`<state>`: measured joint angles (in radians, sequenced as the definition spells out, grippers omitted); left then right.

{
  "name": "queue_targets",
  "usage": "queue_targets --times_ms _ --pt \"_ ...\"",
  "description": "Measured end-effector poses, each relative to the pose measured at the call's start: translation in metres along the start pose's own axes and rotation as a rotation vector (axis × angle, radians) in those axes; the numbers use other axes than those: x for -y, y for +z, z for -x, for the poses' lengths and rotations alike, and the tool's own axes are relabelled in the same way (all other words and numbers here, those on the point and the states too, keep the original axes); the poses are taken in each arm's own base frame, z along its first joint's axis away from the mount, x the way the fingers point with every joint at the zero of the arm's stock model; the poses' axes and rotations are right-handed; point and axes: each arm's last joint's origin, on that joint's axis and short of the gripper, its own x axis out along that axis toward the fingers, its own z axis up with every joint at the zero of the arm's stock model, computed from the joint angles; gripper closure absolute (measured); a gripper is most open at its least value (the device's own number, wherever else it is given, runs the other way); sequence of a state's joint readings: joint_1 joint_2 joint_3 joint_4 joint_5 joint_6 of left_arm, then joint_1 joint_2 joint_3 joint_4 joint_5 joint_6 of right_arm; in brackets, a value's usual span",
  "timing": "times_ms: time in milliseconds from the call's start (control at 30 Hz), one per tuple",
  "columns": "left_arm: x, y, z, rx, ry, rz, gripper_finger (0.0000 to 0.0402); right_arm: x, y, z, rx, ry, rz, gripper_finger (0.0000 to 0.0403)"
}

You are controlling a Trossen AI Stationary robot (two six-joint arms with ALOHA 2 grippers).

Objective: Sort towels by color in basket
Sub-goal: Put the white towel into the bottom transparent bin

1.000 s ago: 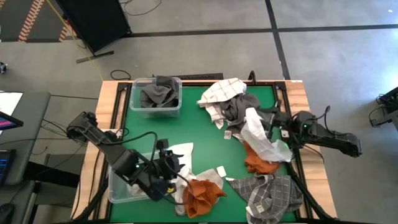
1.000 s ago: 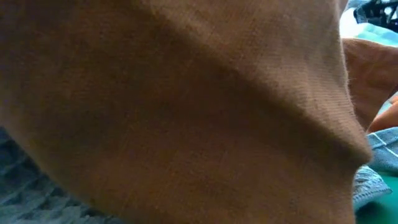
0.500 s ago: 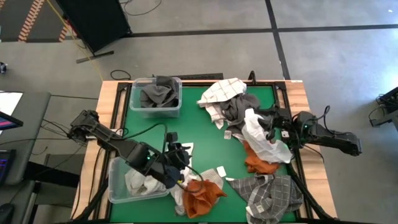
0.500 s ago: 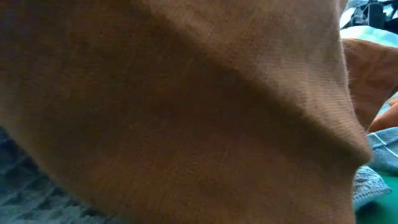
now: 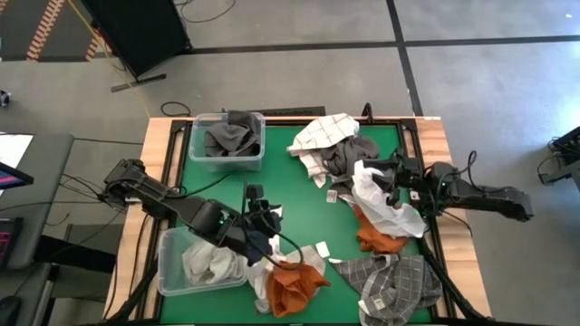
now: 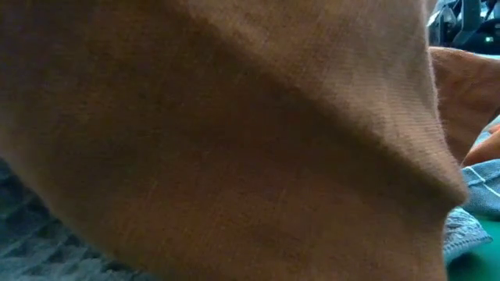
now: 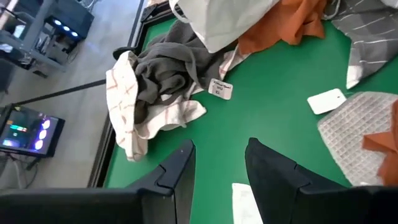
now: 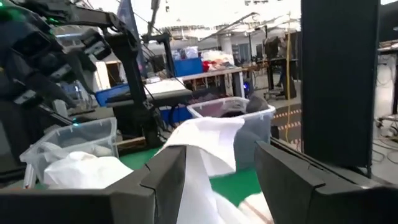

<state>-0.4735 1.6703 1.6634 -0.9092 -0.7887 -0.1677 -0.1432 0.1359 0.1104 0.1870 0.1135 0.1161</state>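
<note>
Towel sorting under way on the table.
Right gripper [image 5: 391, 181] is part open around a white towel [image 5: 382, 201] near the right edge; left gripper [image 7: 219, 163] is hovering open, empty, mid-table.

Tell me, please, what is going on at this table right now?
Two robot arms are sorting towels by colour into clear bins. The right gripper is part open around a white towel, lifted from the pile at the table's right side. The left gripper is open and empty over the green mat, near a rust towel. One bin already holds dark grey towels, another white ones. Several towels remain unsorted.
</note>
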Motion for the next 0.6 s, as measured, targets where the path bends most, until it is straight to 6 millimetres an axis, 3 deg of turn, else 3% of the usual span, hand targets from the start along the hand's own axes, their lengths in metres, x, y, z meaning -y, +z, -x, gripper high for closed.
queue_targets --times_ms 367,500,600 --pt "-0.016 0.001 -0.016 -0.039 -0.021 -0.032 0.0271 -0.024 0.0 -0.032 0.014 0.219 0.007 0.0159" --pt "-0.022 0.001 -0.023 -0.059 -0.07 -0.016 0.0271 -0.033 0.01 -0.055 -0.011 0.23 0.026 0.0153" --pt "-0.021 -0.002 -0.034 -0.056 -0.118 -0.037 0.0271 -0.039 0.011 -0.079 -0.125 0.219 0.066 0.0153"
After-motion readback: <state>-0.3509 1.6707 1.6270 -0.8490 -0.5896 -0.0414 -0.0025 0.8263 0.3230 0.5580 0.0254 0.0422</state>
